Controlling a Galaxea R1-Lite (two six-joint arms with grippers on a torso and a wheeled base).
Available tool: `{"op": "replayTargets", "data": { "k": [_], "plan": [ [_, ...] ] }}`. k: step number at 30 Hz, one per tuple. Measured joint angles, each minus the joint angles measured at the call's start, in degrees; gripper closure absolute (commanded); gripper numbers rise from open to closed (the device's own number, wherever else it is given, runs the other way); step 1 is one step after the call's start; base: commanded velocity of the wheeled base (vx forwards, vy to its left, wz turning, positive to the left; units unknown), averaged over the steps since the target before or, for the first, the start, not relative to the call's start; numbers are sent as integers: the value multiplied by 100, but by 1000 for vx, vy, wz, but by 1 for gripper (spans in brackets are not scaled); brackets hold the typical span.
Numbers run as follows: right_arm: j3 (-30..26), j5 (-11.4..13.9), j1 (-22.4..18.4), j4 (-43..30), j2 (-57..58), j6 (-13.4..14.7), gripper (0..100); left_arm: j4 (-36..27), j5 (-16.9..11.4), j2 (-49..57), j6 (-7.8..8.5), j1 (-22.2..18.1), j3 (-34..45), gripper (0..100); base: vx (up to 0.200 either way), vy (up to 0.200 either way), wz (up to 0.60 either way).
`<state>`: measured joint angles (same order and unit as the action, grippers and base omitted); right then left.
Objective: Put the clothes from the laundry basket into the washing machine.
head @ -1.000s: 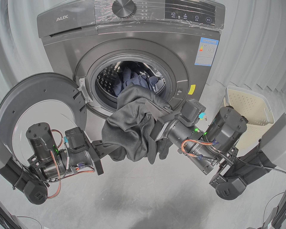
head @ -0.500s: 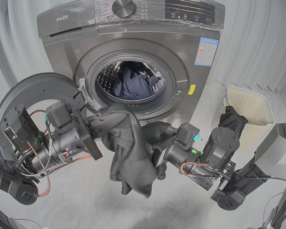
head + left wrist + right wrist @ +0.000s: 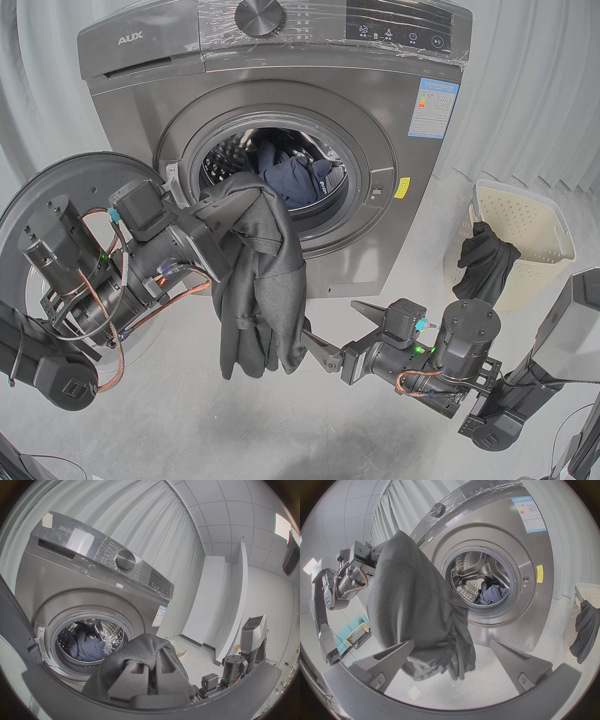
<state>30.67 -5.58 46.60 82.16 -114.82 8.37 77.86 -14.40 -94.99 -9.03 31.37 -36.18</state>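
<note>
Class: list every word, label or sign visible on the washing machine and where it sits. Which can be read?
Brand name in pale capitals, legible: detergent drawer front.
Blue-and-white sticker, upper right of the washing machine front: too small to read.
Yellow sticker, below it: too small.
Control panel symbols: too small.

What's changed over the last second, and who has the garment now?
The left end effector took the dark garment and raised it toward the mouth of the drum; it hangs from it now. The right end effector let go, pulled back and down, and is open, clear of the cloth. Unchanged: open door, navy clothes in the drum, laundry basket.
</note>
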Motion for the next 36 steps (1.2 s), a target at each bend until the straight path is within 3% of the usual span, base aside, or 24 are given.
{"op": "replayTargets", "data": {
  "k": [19,30,36],
  "plan": [
    [4,127,88,5,-12,-41,0,63,132,-289,23,-271,-188,100,0,0,0],
    [1276,112,-265,-2,-522,-160,0,66,129,-324,26,-234,-152,100,0,0,0],
    [1552,121,-612,-2,-522,-171,0,69,121,-324,34,-235,-118,100,0,0,0]
  ]
}}
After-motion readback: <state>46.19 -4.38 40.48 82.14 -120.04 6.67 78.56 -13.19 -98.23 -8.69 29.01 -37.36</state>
